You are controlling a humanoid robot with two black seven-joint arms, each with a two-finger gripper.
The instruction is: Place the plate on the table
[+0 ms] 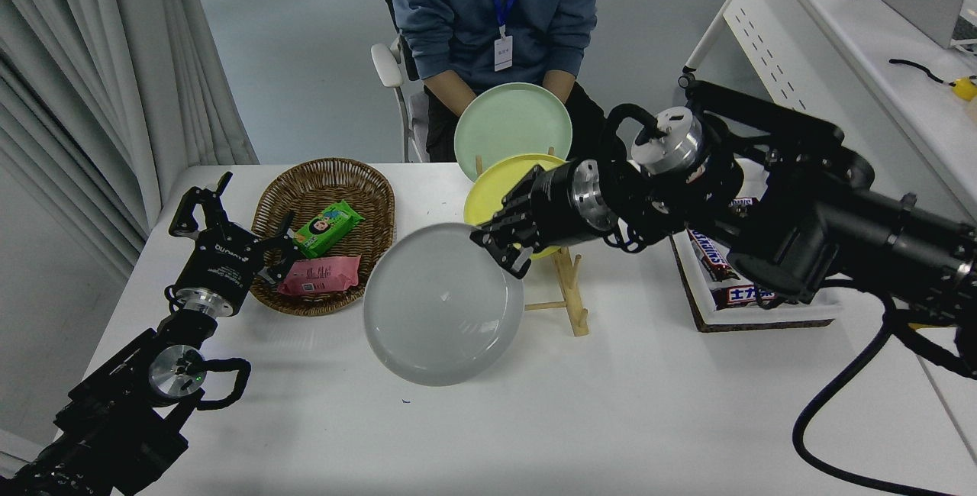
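Note:
The round pale grey plate [441, 305] is at the middle of the white table [580, 420], tilted, its near edge low over the tabletop. My right gripper [500, 249] is shut on the plate's upper right rim, reaching in from the right. Whether the plate's near edge touches the table I cannot tell. My left gripper [233, 221] is parked open at the lower left, next to the basket.
A wooden plate rack [569, 301] behind the grey plate holds a yellow plate [500, 183] and a mint green plate [513, 126]. A wicker basket [324, 179] with snack packets stands at the left. A tray of snack bars [725, 286] lies at the right. A person sits at the far side.

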